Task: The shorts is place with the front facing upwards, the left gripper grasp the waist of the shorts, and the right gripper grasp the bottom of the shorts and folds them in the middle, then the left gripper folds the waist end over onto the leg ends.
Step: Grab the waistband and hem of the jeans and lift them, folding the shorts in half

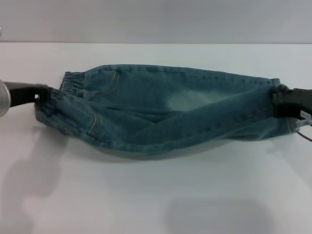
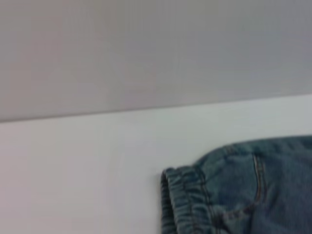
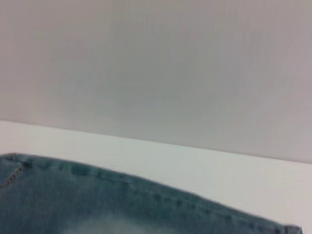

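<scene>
Already mid-fold: the shorts [image 1: 165, 109] lie lengthwise across the middle of the bench [image 1: 156, 195], waist toward its left edge, legs toward its right edge. The near long edge has been lifted and is sagging between the two tools, with a shadow under it on the bench; the far half lies flat.

Left tool [image 1: 43, 95]: at the waist of the shorts [image 1: 73, 85], near the left edge of the bench. Looks clamped on the near part of the gathered band, since the denim hangs from it taut. Fingers themselves mostly in view, only the tips hidden by cloth.

Right tool [image 1: 279, 103]: at the bottom of the shorts [image 1: 273, 87], near the right edge. Reads as pinching the hem of the near leg, cloth drawn up to it.

Progress, as judged:
- Both grasps made: done.
- Lengthwise fold, near half over far half: under way, not laid down. The lifted edge hangs well short of the far edge.
- Waist end folded over onto the leg ends: not begun.

Left wrist view shows the puckered elastic band and a curved pocket seam lying flat on the bench. Right wrist view shows a stitched seam of a leg resting flat.

Surface: plain white bench, matte, soft arm shadows on the near side. Room: a bare pale grey wall [image 1: 156, 19] behind the far edge; nothing else on view.
</scene>
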